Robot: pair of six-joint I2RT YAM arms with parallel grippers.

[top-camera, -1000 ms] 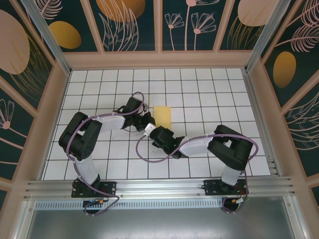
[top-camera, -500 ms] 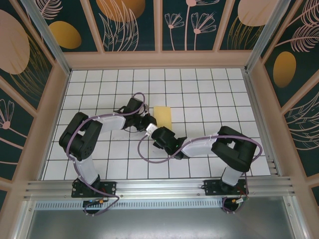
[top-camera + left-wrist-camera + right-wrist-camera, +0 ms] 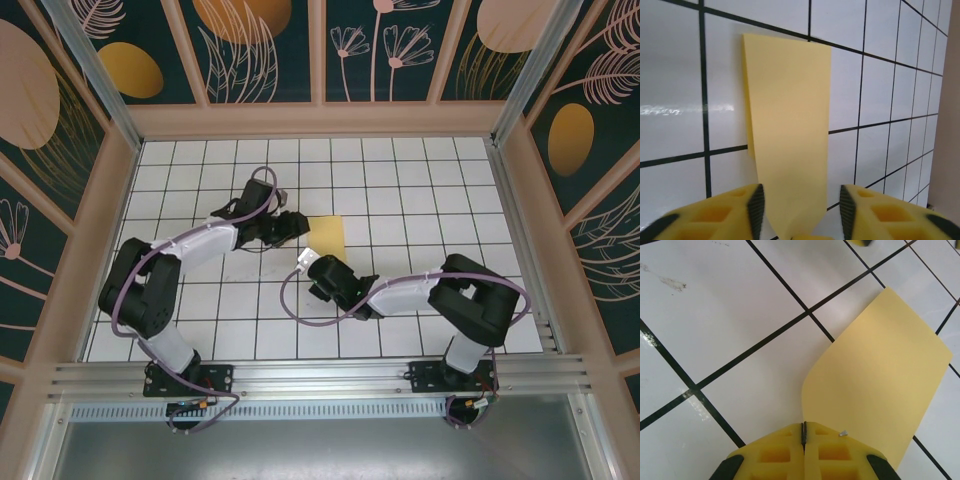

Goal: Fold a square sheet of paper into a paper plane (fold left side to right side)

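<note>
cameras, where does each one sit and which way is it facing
top external: above, behind the robot, looking down on the table; left arm, right arm show.
left wrist: low, facing along the paper; open left gripper shows.
right wrist: facing down at the table; right gripper shut on the paper.
all share the paper.

Caption: one high overview, two close wrist views.
The top camera looks down from behind the arm bases across the counter (image 3: 420, 190). Each wrist camera skims the tiles past the left fingers (image 3: 735, 212) or right fingers (image 3: 830, 455), and all three share the square sheet of paper (image 3: 327, 234).
</note>
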